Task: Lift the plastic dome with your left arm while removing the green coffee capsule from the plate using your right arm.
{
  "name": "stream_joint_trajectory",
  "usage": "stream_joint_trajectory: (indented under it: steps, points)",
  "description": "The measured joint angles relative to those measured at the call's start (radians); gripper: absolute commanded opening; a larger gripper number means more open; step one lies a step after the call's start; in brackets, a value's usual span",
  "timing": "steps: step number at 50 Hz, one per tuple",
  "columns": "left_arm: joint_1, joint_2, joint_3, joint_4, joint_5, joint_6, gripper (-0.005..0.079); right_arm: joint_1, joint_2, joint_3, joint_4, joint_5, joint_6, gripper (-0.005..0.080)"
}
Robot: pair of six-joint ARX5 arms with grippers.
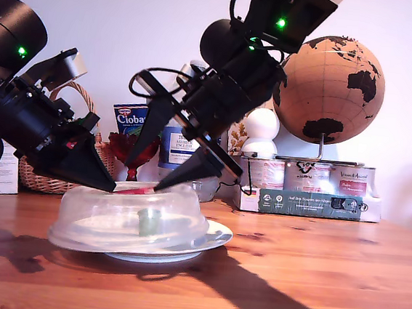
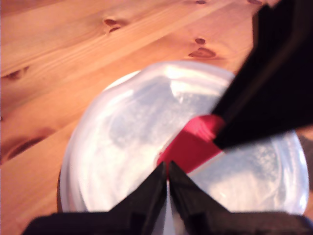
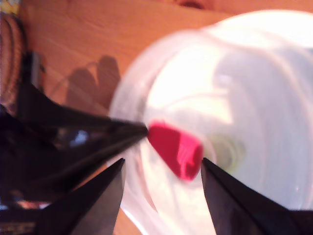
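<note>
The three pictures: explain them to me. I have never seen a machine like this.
Two black robot arms work over a wooden table. One picture comes from a camera standing off the arms; the other two come from cameras on each gripper, looking along its fingers. On the table a white plate carries a green coffee capsule under a clear plastic dome. My first gripper is closed at the dome's red tab, apparently pinching it. My second gripper hangs open above, holding nothing.
</note>
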Motion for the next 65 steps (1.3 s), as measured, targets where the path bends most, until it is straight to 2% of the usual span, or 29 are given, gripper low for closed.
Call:
stream_joint_trajectory:
  steps: [28,39,59,65]
  points:
    - [0.001,0.0,0.009,-0.027,0.0,0.0,-0.0023,0.001,0.0,0.012,-0.024,-0.003,0.0,0.0441]
    - [0.001,0.0,0.009,-0.023,0.0,0.0,-0.0023,0.029,0.0,0.012,-0.023,-0.002,0.0,0.0437]
    - [0.002,0.0,0.009,-0.024,0.0,0.0,-0.0023,0.046,0.0,0.012,-0.017,0.054,0.0,0.025]
    - [0.002,0.0,0.009,-0.024,0.0,0.0,-0.0023,0.045,0.0,0.012,-0.013,0.08,-0.001,0.0241]
